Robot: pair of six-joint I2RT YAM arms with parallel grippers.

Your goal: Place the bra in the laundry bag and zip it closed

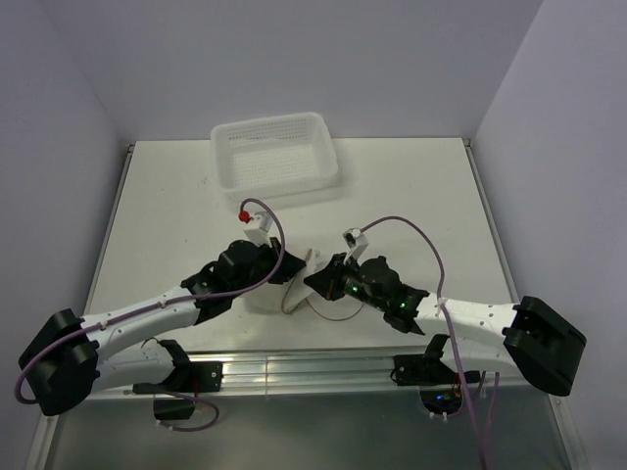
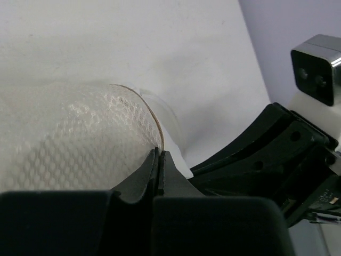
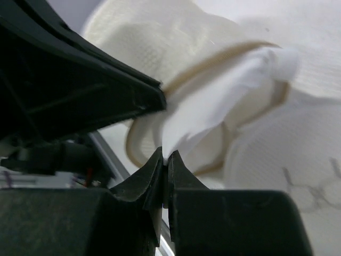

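The laundry bag [image 1: 266, 302] lies near the table's front edge between my two arms. In the left wrist view it is pale see-through mesh [image 2: 69, 144] with a thin beige rim. My left gripper [image 2: 159, 152] is shut on that rim; it also shows in the top view [image 1: 292, 278]. My right gripper [image 3: 165, 154] is shut on a fold of the white bra [image 3: 213, 112], which runs into the bag's beige-edged opening [image 3: 224, 58]. In the top view the right gripper [image 1: 318, 279] is right beside the left one. Most of the bra is hidden.
A white perforated basket [image 1: 274, 152] stands at the back of the table, apart from both arms. The right arm's black body [image 2: 266, 149] is close beside the left gripper. The metal rail [image 1: 313, 367] runs along the table's near edge.
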